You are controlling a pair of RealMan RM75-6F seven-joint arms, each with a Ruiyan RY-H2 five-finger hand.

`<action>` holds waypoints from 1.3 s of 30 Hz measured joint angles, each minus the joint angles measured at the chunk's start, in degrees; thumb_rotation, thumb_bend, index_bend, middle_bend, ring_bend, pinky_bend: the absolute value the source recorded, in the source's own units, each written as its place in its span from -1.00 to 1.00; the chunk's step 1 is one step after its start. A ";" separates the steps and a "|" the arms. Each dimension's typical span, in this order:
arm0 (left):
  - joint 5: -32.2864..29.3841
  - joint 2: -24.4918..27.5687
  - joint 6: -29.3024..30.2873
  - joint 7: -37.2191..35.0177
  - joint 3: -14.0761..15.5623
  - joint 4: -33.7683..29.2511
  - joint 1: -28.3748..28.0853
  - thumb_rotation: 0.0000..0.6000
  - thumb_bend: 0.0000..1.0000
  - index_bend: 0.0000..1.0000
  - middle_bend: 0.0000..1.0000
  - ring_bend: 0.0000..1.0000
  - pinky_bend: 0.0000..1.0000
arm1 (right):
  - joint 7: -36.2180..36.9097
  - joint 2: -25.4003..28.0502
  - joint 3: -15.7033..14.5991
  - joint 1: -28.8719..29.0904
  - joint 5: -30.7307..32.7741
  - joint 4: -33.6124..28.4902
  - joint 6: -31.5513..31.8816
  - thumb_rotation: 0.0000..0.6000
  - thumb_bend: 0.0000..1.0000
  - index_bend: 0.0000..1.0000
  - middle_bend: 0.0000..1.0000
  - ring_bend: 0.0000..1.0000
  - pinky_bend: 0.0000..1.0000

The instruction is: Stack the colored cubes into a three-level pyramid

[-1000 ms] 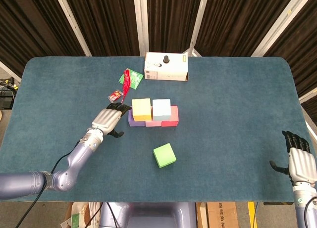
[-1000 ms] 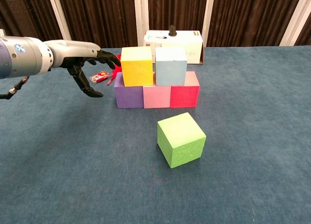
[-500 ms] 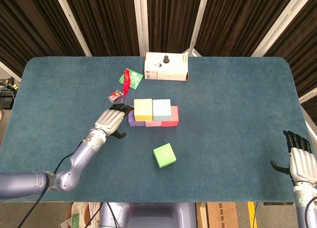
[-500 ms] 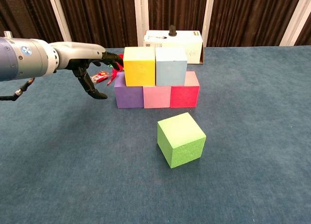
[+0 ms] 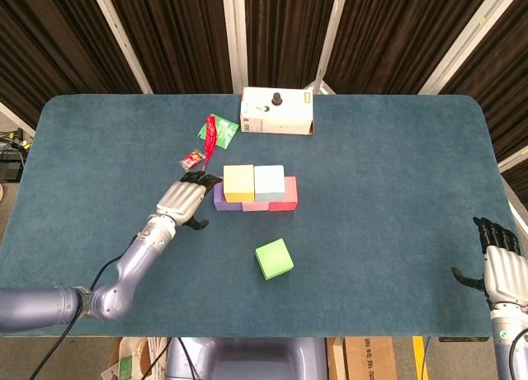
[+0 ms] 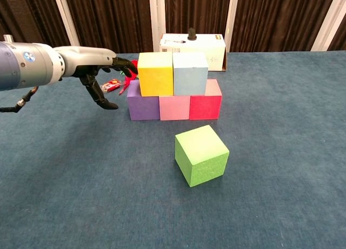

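The left hand (image 6: 100, 71), fingers apart and holding nothing, has nudged the yellow cube (image 6: 155, 73) right against the light blue cube (image 6: 190, 73). Level two is closed up; the green cube (image 6: 201, 154) waits near. The right hand (image 5: 500, 267) idles open.

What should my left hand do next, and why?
Probably draw the left hand back from the yellow cube and move toward the green cube. Two levels look built, yellow beside the light blue cube, and green lies alone on the table.

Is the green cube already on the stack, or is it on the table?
On the table. The green cube lies alone on the cloth, apart from the stack; nothing sits above the yellow cube.
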 measured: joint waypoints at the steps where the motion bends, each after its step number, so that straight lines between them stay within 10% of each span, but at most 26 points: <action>1: 0.00 0.17 0.09 0.00 0.00 -0.14 0.07 1.00 -0.29 -0.73 -0.85 -1.00 -1.00 | -0.02 -0.02 -0.01 0.03 -0.01 0.03 -0.04 1.00 -0.52 -0.85 -0.83 -1.00 -1.00; 11: 2.28 5.77 2.56 -3.50 -0.97 -4.93 3.03 1.00 -0.29 -0.72 -0.87 -1.00 -1.00 | 0.48 -0.13 -0.17 0.17 -0.98 0.56 -0.13 1.00 -0.52 -0.83 -0.84 -1.00 -1.00; 17: 14.24 10.91 8.08 -12.85 -1.74 -9.58 9.49 1.00 -0.29 -0.75 -0.93 -1.00 -1.00 | 4.58 0.15 -1.33 0.64 -6.05 1.21 -1.05 1.00 -0.52 -0.83 -0.83 -1.00 -1.00; 27: 43.55 20.14 31.09 -32.51 4.36 -9.36 31.16 1.00 -0.29 -0.76 -0.98 -1.00 -1.00 | 12.38 2.33 -5.24 4.68 -23.37 1.31 -3.41 1.00 -0.52 -0.83 -0.84 -1.00 -1.00; 39: 52.54 15.90 47.87 -41.49 7.55 3.15 44.45 1.00 -0.29 -0.76 -0.98 -1.00 -1.00 | 12.85 2.82 -7.88 13.51 -30.07 -4.27 -13.15 1.00 -0.52 -0.83 -0.83 -1.00 -1.00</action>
